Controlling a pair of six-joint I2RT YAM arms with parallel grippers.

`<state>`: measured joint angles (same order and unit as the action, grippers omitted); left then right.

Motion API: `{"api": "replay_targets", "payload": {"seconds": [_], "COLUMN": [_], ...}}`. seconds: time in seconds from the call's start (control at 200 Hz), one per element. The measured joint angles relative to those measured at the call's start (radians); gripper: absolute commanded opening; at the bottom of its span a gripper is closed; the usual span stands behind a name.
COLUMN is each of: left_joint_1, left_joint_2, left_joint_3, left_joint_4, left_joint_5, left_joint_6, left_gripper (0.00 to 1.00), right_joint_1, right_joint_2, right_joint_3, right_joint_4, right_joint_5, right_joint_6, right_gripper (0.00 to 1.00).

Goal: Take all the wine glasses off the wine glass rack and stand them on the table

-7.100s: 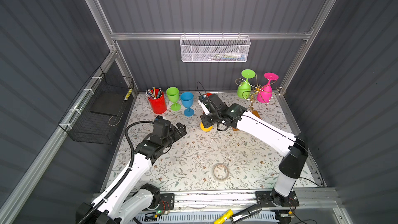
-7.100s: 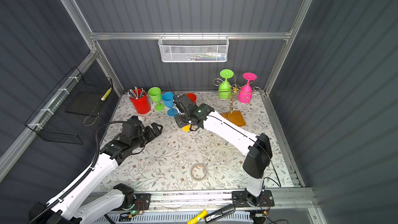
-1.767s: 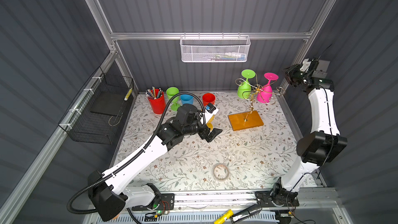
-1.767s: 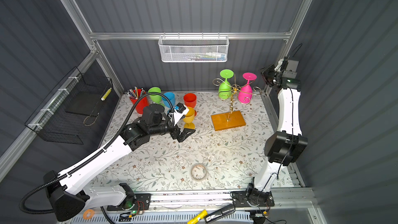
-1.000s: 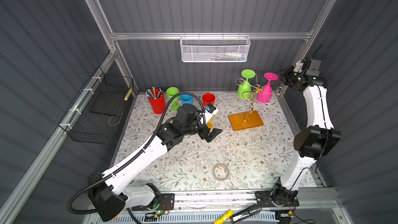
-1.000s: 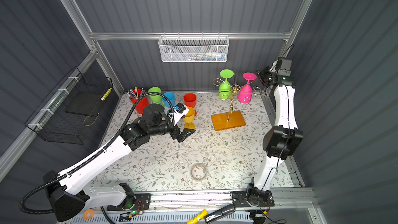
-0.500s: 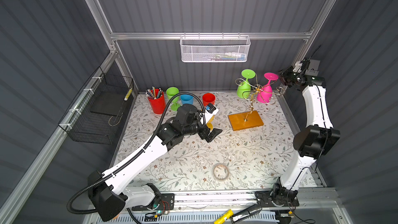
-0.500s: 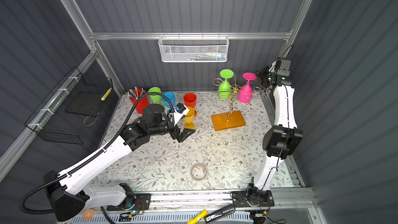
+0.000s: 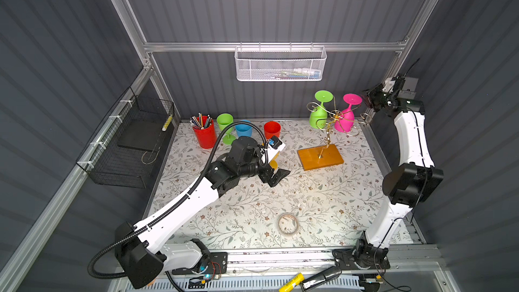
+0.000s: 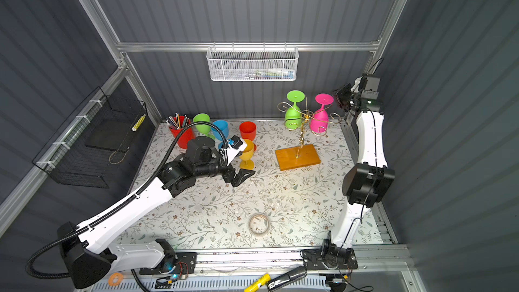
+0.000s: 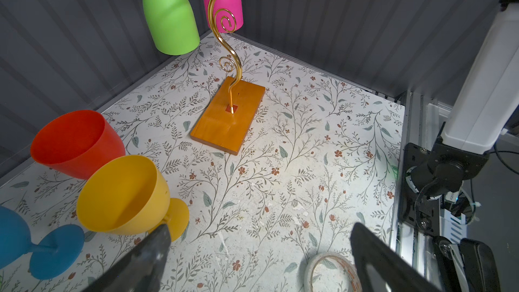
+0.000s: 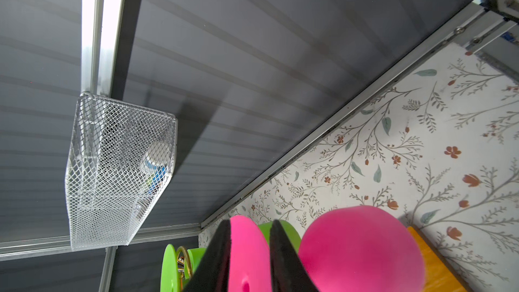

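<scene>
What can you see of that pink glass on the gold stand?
The pink wine glass looks like matte plastic: a rounded bowl, short stem and round foot. It hangs upside down, foot uppermost, from a curled arm of the wine glass rack. The right gripper seems to flank the foot with its fingers; contact is unclear.

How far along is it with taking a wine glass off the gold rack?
Maybe done: a yellow glass stands on the table by the open, empty left tool. In hand: the right tool has its fingers either side of the foot of the pink glass; whether they pinch it I can't tell. Left: lifting it off the rack, where a green glass hangs too.
</scene>
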<state>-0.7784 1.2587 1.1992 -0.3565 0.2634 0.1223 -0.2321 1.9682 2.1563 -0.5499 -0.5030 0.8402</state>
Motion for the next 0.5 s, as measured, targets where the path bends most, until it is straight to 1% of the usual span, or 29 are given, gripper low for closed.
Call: {"api": "replay_targets", "payload": {"seconds": [0.29,0.38,0.445,0.5], "left_joint_1": [0.000,0.000,0.000,0.000], "left_joint_2": [0.000,0.000,0.000,0.000], "left_joint_3": [0.000,0.000,0.000,0.000], "left_joint_4": [0.000,0.000,0.000,0.000], "left_joint_5": [0.000,0.000,0.000,0.000], "left_joint_6": [0.003,0.003,0.003,0.005], "left_gripper": [1.00,1.00,1.00,1.00], "right_joint_1": [-0.003,-0.004,-0.004,-0.004], "right_joint_2": [-0.001,-0.001,-0.001,-0.001], "right_joint_3": [-0.015,-0.031,-0.039,-0.040], "right_joint_4": [0.036,0.046,0.048,0.048], "right_joint_5": [-0.022,-0.026,-0.029,-0.026], "right_joint_6": [0.029,0.036,0.042,0.045], "right_gripper": [0.16,0.15,0.17,0.25]}}
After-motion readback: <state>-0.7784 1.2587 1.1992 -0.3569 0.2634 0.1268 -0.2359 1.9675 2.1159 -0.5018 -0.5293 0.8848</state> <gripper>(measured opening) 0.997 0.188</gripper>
